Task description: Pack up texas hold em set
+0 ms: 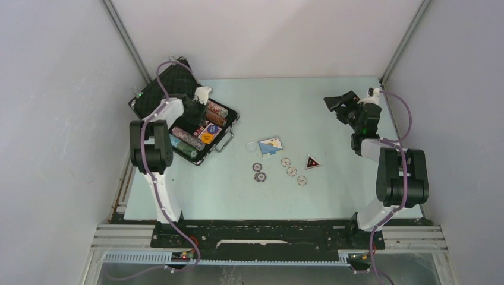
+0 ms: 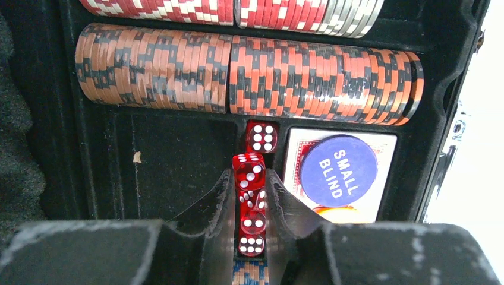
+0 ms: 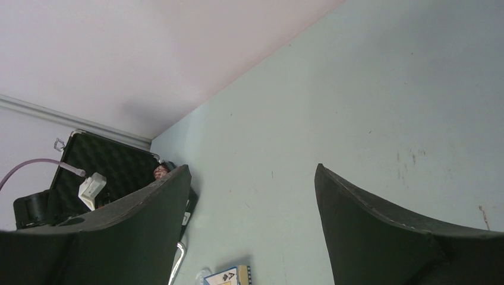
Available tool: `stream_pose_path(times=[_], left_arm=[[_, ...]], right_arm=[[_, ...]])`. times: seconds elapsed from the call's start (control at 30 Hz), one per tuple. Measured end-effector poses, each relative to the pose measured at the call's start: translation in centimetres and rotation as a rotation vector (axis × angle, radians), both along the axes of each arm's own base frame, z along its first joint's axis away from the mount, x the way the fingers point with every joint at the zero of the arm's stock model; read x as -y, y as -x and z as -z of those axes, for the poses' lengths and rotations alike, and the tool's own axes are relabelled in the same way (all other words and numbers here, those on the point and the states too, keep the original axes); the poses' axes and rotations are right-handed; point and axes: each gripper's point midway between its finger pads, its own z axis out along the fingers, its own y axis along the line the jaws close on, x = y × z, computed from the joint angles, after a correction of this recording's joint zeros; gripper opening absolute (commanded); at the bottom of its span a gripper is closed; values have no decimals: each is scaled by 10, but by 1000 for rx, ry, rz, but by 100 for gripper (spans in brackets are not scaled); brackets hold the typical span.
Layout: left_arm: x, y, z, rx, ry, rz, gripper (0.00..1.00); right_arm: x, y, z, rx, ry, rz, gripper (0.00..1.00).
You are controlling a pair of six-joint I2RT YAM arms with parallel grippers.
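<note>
left gripper (image 2: 248, 176): jaws pinched on a red die (image 2: 248, 166), in open case (image 1: 175, 83) at far left | right gripper (image 3: 251, 168): jaws wide apart, holding nothing, above table (image 1: 333, 196) | mid-table: 6 loose chips (image 1: 292, 171), 1 card deck (image 1: 271, 145)

Left wrist view: the chip row (image 2: 232, 9) at 12 o'clock is cut by the frame edge. The blue button (image 2: 337, 171) at 4 o'clock covers part of the card deck (image 2: 295, 148). The left gripper (image 2: 249, 177) masks the sides of the red die (image 2: 248, 165). Top view: markings on the loose chips (image 1: 291, 171) are too small to read.
</note>
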Motion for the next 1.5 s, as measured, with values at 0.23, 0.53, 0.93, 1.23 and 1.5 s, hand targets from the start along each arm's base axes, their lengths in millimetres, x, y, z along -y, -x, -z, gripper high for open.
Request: stream_pose_path(times=[0.23,0.53,0.93,1.23,1.5], left_arm=[[0,-2,4,-16,-1,0,18],[2,1,5,-29,9,11,23],[5,3,9,-69,22,29,34],[5,-1,7,-58,25,8,42],[5,-7,4,-38,42,-19,49]], right_arm=[[0,0,0,0,0,-2,86],[0,0,0,0,0,-3,86],[-1,0,4,-8,-3,-3,86],[-1,-1,3,-5,-5,-7,86],[-4,0,2,0,-6,-23,86]])
